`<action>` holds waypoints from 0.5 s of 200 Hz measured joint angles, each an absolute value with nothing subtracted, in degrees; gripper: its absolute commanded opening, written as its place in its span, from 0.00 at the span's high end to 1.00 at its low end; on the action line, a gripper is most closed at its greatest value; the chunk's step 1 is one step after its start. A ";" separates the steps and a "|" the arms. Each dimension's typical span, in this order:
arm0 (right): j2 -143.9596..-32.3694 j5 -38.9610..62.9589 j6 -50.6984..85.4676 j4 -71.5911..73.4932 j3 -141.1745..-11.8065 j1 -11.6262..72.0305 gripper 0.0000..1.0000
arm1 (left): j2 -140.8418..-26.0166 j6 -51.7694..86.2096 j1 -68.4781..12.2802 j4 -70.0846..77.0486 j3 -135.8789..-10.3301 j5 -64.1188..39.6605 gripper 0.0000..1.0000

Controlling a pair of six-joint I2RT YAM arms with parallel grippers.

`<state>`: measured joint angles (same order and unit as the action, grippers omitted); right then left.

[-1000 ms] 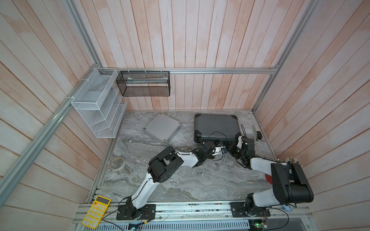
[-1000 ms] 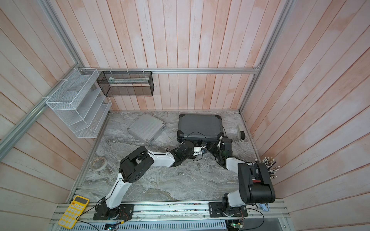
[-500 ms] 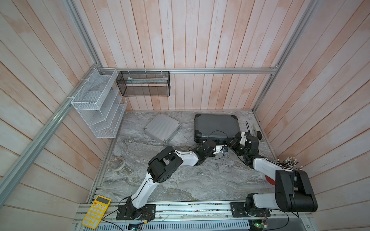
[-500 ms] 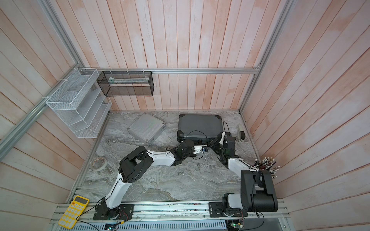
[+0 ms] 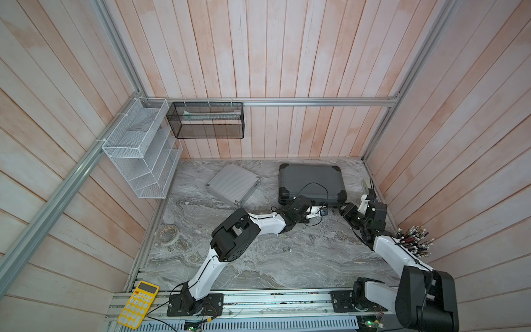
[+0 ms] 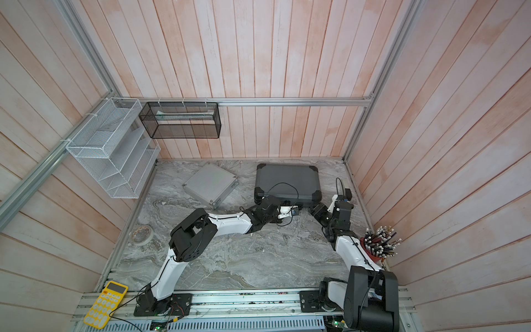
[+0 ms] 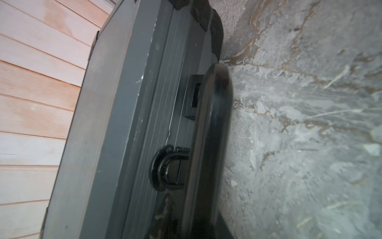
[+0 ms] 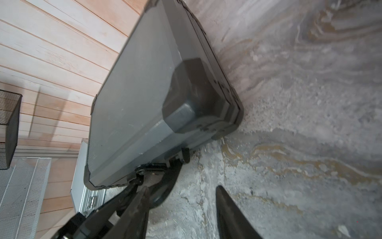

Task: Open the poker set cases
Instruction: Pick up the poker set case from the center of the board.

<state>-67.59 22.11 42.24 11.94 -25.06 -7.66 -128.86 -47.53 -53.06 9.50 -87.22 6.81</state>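
Counting: one white rack (image 5: 140, 155) and one black basket (image 5: 205, 120) upper left; two shut cases lying flat, silver case (image 5: 233, 186) centre-left, dark grey case (image 5: 310, 181) centre-right near back wall. Two grippers at its front edge: left gripper (image 5: 316, 209), jaw state can't tell; right gripper (image 5: 343, 208) spread, holding nothing. Grey marble tabletop (image 5: 287, 258), pink plank walls (image 5: 287, 57) on three sides.
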 measured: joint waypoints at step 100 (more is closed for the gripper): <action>-72.03 27.92 46.87 20.82 -18.79 -6.24 0.47 | -131.66 -38.09 -51.64 -7.22 -100.66 -4.38 1.00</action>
